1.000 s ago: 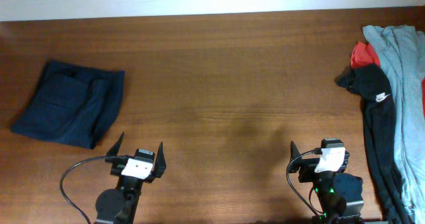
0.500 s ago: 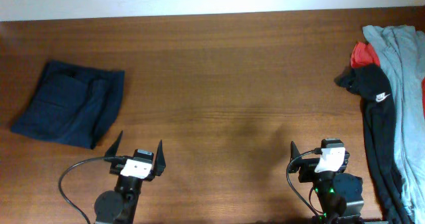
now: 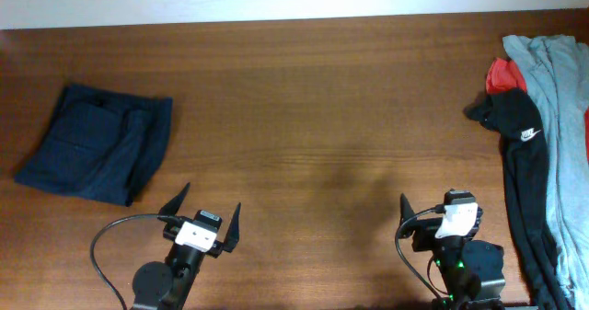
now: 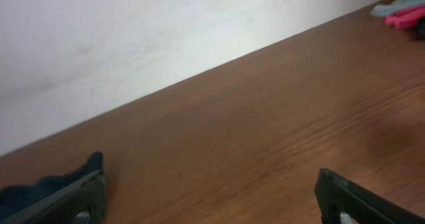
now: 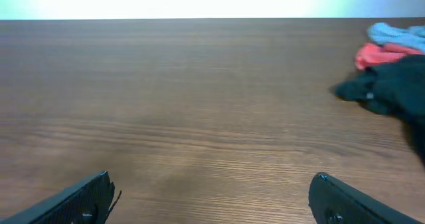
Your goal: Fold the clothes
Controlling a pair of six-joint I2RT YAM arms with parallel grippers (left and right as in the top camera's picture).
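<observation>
Right now both arms sit at the near edge of the wooden table (image 3: pixel 322 117). The left gripper (image 3: pixel 212 200) is toward the table's left half, and its two dark fingers (image 4: pixel 73 197) are spread wide apart with only bare wood between them. The right gripper (image 3: pixel 442 204) is toward the table's right half. Its jaws also stand fully apart and empty, as its wrist view shows (image 5: pixel 212 177).

The black T-shirt (image 3: pixel 520 163) lies bunched in a long strip along the table's right edge, running from about mid-depth down to the near edge. Its small white logo (image 3: pixel 529 133) faces up, and one sleeve pokes toward the table's middle. Neither gripper touches it.

A light grey garment (image 3: pixel 557 117) lies against the shirt on the side nearer the table's right edge. A red garment (image 3: pixel 502 74) shows just beyond the shirt, toward the table's far right corner. A folded navy garment (image 3: pixel 97 144) rests on the table's left side, well apart from the shirt.
</observation>
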